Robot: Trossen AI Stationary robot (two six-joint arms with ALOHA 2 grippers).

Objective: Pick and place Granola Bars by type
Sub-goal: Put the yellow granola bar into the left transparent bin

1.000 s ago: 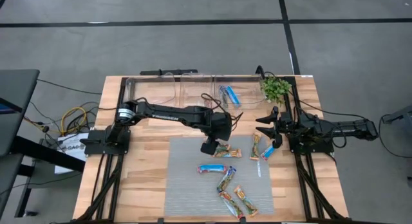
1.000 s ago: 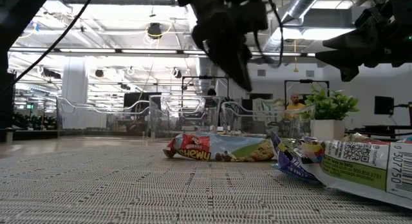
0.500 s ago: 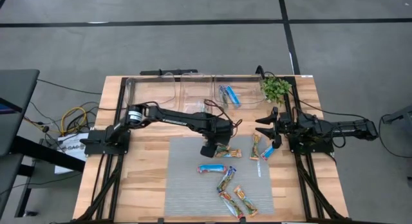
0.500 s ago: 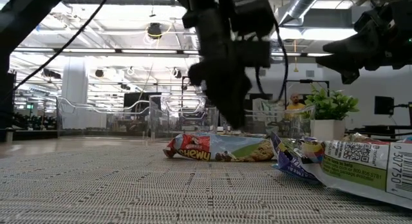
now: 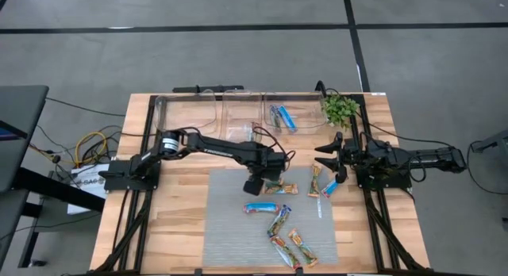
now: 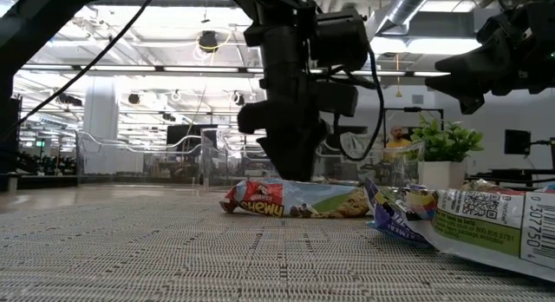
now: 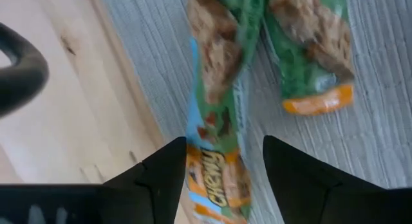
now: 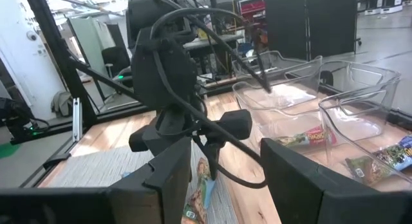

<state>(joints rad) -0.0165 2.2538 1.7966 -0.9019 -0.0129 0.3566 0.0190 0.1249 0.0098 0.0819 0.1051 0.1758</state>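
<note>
Several wrapped granola bars lie flat on the grey mat (image 5: 230, 228). A green and orange bar (image 5: 279, 187) is the one under my left gripper (image 5: 255, 183). In the left wrist view the open left gripper (image 7: 222, 169) points down with a finger on each side of that bar's near end (image 7: 215, 182), not touching it. In the low view my left gripper (image 6: 290, 167) hangs just above the bar (image 6: 295, 198). A blue bar (image 5: 262, 207) lies nearer the front. My right gripper (image 5: 329, 159) is open and waits above the mat's right edge.
Three clear bins (image 5: 238, 109) stand along the far edge; the right one holds blue bars (image 5: 282, 117). A small green plant (image 5: 340, 108) stands at the far right. More bars (image 5: 294, 248) lie near the mat's front, and two bars (image 5: 321, 183) lie below my right gripper.
My left gripper has come down over the green and orange bar on the mat, from well above it to just over it, staying open. The bars have not moved. My right arm has kept still.
</note>
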